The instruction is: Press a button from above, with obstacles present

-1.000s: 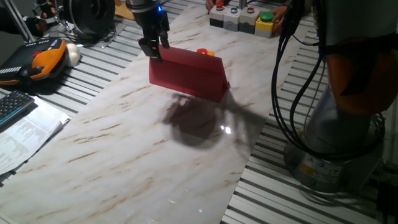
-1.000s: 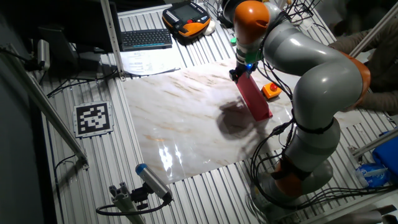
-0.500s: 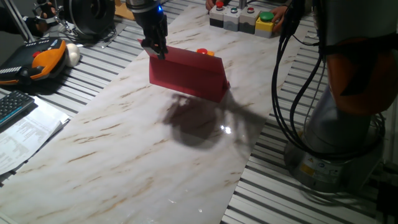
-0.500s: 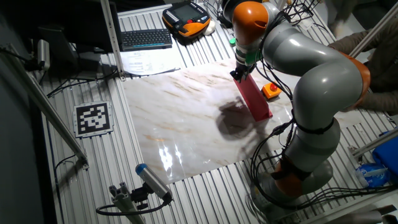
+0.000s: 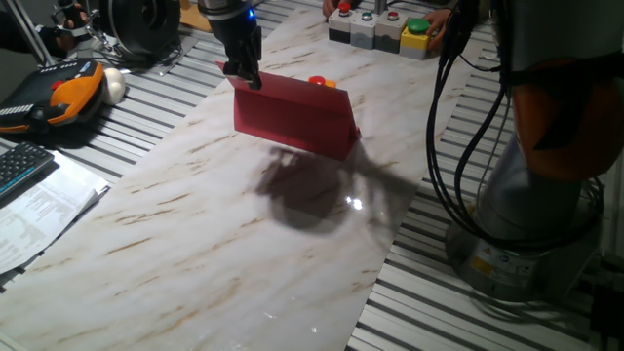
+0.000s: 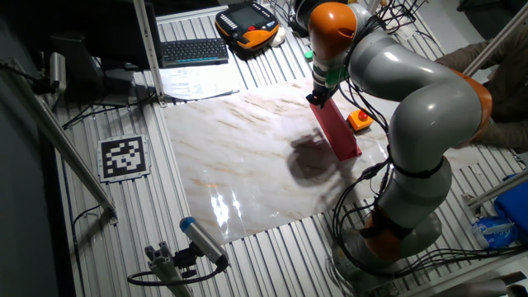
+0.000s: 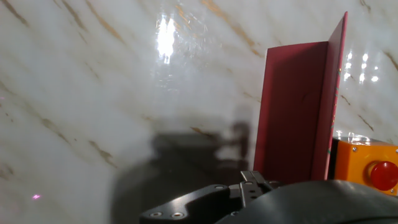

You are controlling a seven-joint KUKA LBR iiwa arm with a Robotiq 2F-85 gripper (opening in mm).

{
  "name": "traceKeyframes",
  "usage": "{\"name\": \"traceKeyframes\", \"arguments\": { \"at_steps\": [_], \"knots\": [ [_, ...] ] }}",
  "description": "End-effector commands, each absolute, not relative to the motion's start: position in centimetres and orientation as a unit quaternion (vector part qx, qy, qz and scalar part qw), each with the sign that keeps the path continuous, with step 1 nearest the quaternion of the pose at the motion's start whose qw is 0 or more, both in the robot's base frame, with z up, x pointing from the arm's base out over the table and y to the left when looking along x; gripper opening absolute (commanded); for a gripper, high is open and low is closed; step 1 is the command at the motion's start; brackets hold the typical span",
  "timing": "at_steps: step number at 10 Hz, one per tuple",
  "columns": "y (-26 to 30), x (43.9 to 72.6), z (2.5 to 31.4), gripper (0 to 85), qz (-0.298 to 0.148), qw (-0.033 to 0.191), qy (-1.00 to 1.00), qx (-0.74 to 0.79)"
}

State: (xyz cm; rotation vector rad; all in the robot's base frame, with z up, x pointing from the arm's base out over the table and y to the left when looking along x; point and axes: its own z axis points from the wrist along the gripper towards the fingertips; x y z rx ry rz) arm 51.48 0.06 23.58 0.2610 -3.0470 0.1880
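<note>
The gripper (image 5: pixel 242 74) (grip state hidden) hangs at the panel's (image 5: pixel 292 115) upper-left end, the button (image 5: pixel 319 82) right of it, behind the panel.

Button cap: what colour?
Red, on an orange box; the button shows best in the hand view.

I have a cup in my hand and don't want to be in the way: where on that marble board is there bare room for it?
The near half of the marble board, from the red panel down to its front edge, lies bare. It is crowded at the far end: the gripper hangs at the panel's corner, the orange button box sits right behind the panel, and a row of button boxes lines the far edge.
</note>
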Motion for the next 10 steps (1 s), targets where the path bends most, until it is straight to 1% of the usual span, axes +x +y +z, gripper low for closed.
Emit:
{"name": "traceKeyframes", "arguments": {
  "at_steps": [1, 10],
  "knots": [
    [0.06, 51.48, 23.58, 0.0, 0.061, 0.039, -0.994, 0.085],
    [0.06, 51.48, 23.58, 0.0, 0.06, 0.042, -0.993, 0.096]
  ]
}}
